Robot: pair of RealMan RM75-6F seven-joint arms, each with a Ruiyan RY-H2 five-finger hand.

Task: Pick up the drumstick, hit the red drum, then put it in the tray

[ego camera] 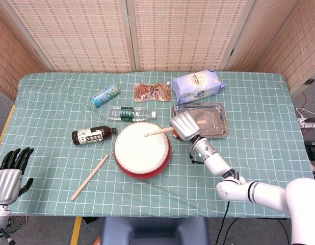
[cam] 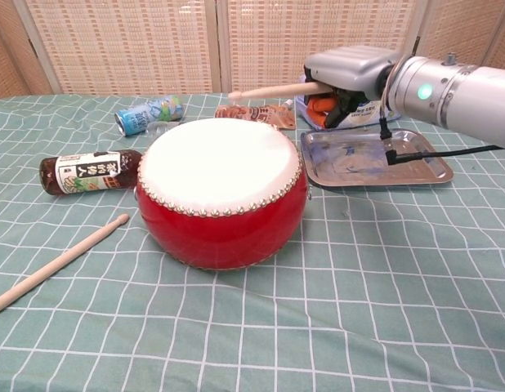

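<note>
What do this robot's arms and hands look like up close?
The right arm is glossy white with rounded joints; its wrist is a silver cylinder with a green light and a thin black cable. The right hand has a boxy silver back. The left hand has a silver back and black fingers.

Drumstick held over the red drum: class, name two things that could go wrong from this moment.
1. The right hand grips the drumstick near one end, so a hard hit on the red drum might loosen it.
2. The tray lies right beside the drum, under the hand; a careless swing across could knock its rim or drop the stick short.
</note>
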